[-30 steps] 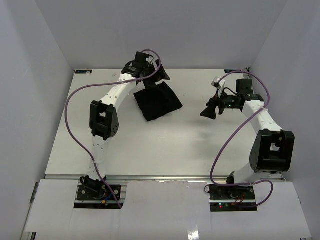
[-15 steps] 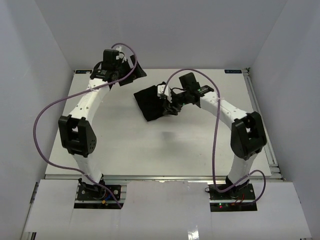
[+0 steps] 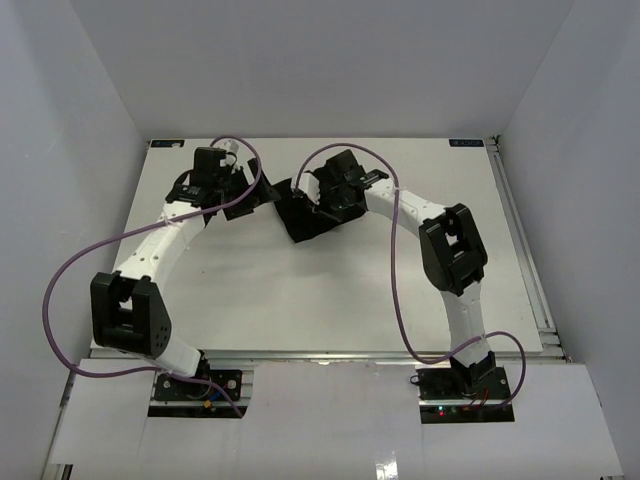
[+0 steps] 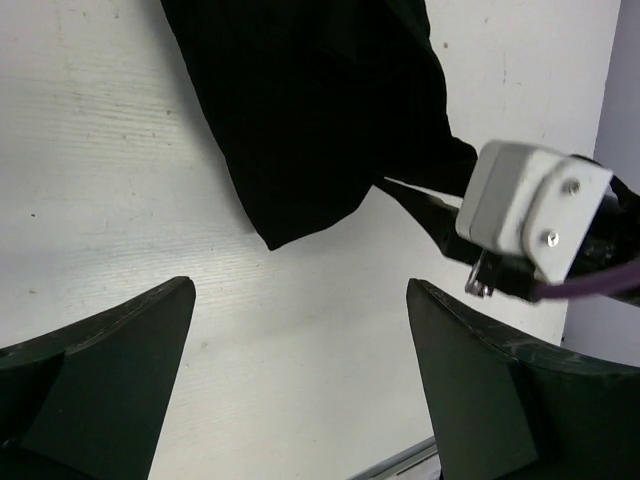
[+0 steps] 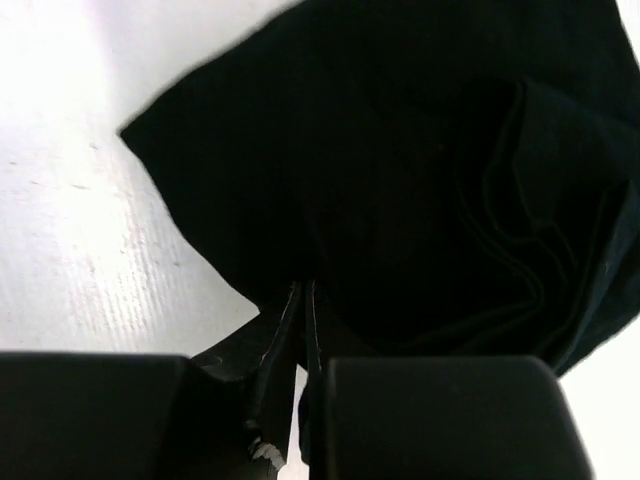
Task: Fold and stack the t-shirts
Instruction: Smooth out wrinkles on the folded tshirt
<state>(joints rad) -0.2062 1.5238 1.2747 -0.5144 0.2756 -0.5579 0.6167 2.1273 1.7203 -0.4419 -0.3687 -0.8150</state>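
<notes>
- 1 black t-shirt (image 3: pixel 305 226) lay as a folded bundle on the white table (image 3: pixel 300 300), toward the far side and roughly midway between the side walls
- 2 arms reached in from either side: the left gripper (image 3: pixel 262 197) stood just beside the bundle's left edge, and the right gripper (image 3: pixel 306 198) was directly over its upper part
- Left gripper: the jaws stood wide apart and held nothing. In the left wrist view both fingers (image 4: pixel 110 370) framed bare table, and the bundle's nearest corner lay beyond the tips, clear of them
- Right gripper: in the right wrist view the jaws were drawn together to a thin slit. The tips sat at the near edge of the fabric, which appeared pinched between them
- Fabric condition: layered folds showed on the right of the right wrist view, and 1 corner pointed out to the left over the table
- The left wrist view also showed the right gripper's dark finger meeting the bundle's edge, with a white housing (image 4: pixel 535 215) and a purple cable (image 4: pixel 590 285) behind it
- White walls (image 3: pixel 100 100) enclosed the table on 3 sides
</notes>
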